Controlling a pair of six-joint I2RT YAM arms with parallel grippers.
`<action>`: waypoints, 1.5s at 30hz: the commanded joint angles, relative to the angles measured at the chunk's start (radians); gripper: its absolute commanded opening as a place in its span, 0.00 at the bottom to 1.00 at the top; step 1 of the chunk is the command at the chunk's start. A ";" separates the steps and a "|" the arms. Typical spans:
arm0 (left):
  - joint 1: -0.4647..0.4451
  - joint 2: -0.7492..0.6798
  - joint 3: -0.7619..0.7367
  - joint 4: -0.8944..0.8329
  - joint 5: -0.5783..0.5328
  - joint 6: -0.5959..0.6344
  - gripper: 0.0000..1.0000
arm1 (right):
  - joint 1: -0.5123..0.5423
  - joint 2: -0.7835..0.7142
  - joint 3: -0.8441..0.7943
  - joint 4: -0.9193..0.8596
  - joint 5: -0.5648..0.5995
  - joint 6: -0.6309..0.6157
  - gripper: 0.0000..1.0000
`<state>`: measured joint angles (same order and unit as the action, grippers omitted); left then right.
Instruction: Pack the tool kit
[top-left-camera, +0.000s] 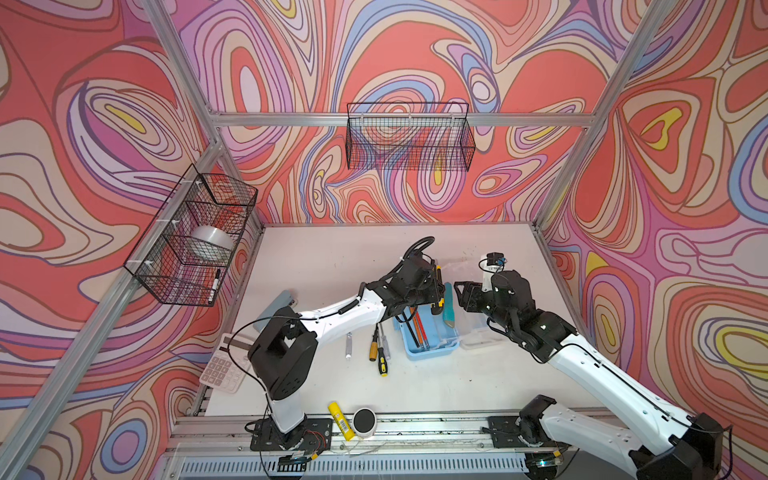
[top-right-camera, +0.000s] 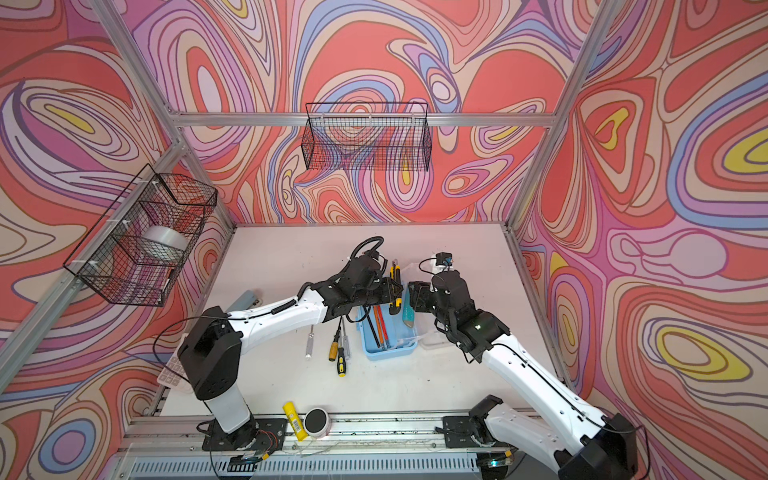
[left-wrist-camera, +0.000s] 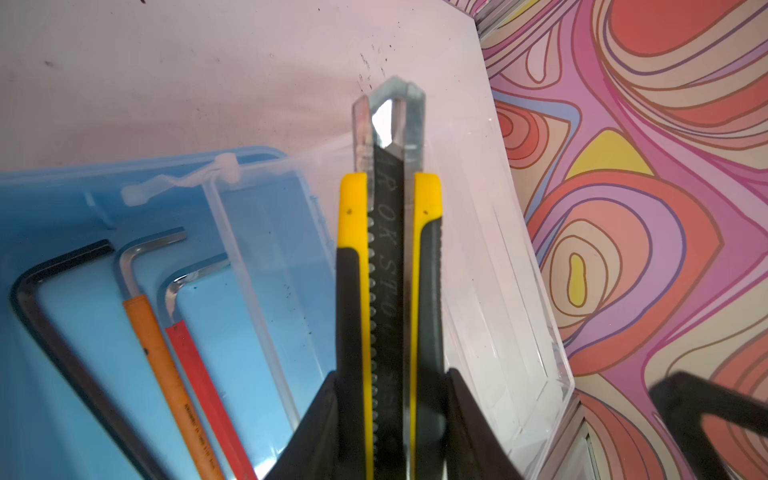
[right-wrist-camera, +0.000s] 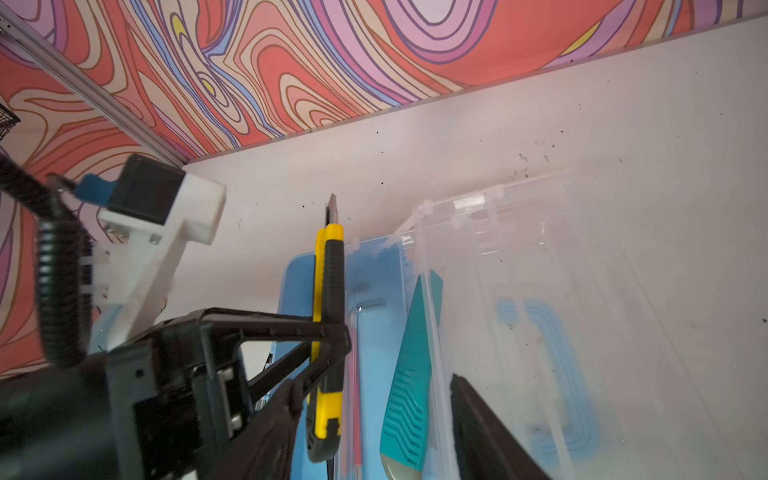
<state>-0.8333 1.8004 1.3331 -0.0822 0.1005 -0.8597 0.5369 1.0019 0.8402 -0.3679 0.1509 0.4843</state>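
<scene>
Hovering over the open light-blue case, which sits mid-counter with its clear lid folded out to one side, the yellow utility knife is pinched across its body by the left pincer. It is aligned roughly lengthwise with the tray, presumably so that it can be lowered beside the hex keys laid inside. A teal knife is propped along the hinge edge. The right pincer is held spread and empty close by, seemingly to steady things. Screwdrivers are not yet packed and lie beside the case.
</scene>
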 joint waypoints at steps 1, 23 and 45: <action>-0.007 0.039 0.052 0.018 0.008 -0.019 0.32 | -0.006 -0.013 -0.017 -0.019 0.018 0.004 0.60; -0.020 -0.114 -0.102 0.023 -0.149 0.189 1.00 | 0.012 0.100 0.024 0.006 -0.070 0.021 0.56; 0.020 -0.789 -0.554 -0.544 -0.493 0.252 1.00 | 0.574 0.534 0.262 -0.059 0.159 0.164 0.45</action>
<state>-0.8261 1.0496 0.8227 -0.4950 -0.3668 -0.5709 1.1061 1.4967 1.0885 -0.4126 0.3164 0.6037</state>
